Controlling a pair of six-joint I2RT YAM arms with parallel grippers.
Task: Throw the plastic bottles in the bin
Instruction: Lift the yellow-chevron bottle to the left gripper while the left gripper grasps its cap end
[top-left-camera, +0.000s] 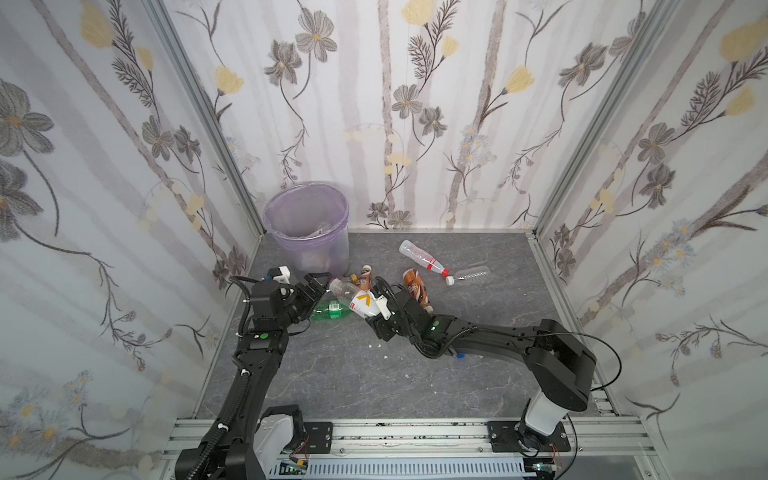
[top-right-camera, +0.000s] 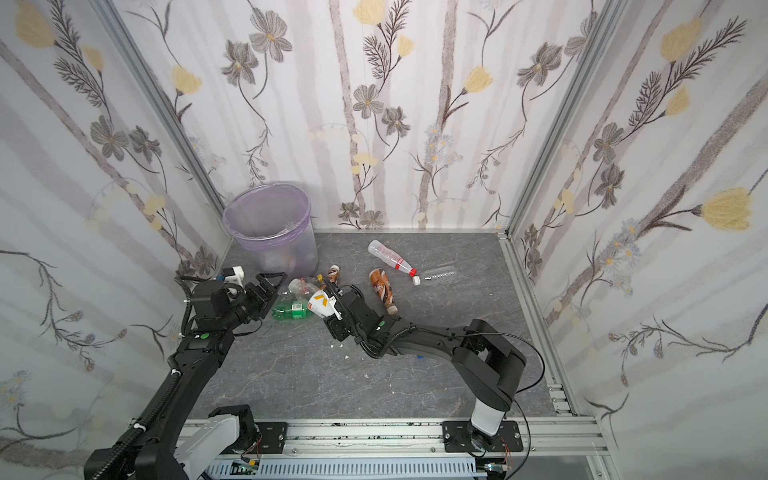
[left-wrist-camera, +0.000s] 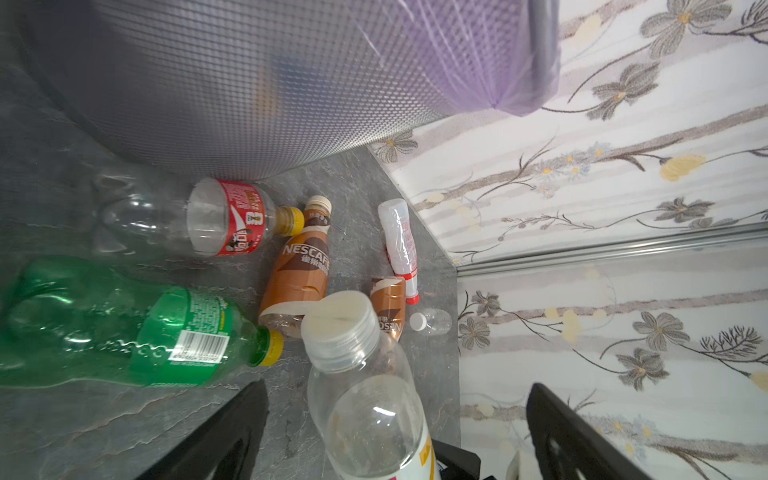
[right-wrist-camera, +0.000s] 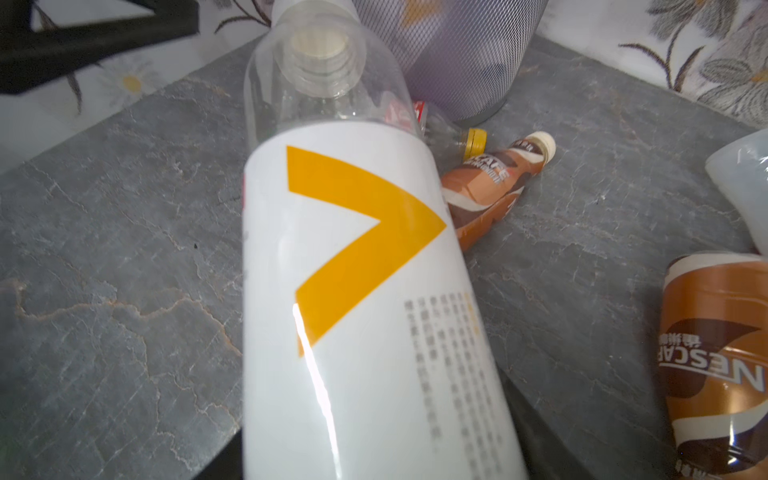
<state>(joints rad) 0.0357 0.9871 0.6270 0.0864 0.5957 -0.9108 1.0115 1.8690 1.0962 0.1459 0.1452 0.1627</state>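
Note:
My right gripper (top-left-camera: 379, 312) (right-wrist-camera: 374, 451) is shut on the body of a clear bottle with a white-and-yellow label (top-left-camera: 360, 303) (top-right-camera: 320, 306) (right-wrist-camera: 353, 291), held above the floor. Its capped end points at my left gripper (top-left-camera: 319, 293) (left-wrist-camera: 397, 388). That gripper is open, and the bottle lies just in front of its fingers without touching them. The bin (top-left-camera: 318, 253) (top-right-camera: 272, 249) (left-wrist-camera: 249, 83), lined with a lilac bag, stands just behind. On the floor lie a green bottle (top-left-camera: 332, 311) (left-wrist-camera: 124, 324), a red-labelled clear one (left-wrist-camera: 232, 220) and a brown coffee bottle (top-left-camera: 363, 278) (left-wrist-camera: 299, 270).
Further right lie a second brown bottle (top-left-camera: 417, 291) (right-wrist-camera: 715, 353), a frosted red-capped bottle (top-left-camera: 422, 257) (left-wrist-camera: 401, 245) and a small clear bottle (top-left-camera: 469, 275). Flowered walls close in the grey floor (top-left-camera: 332, 374) on three sides. A metal rail (top-left-camera: 415, 432) runs along the front.

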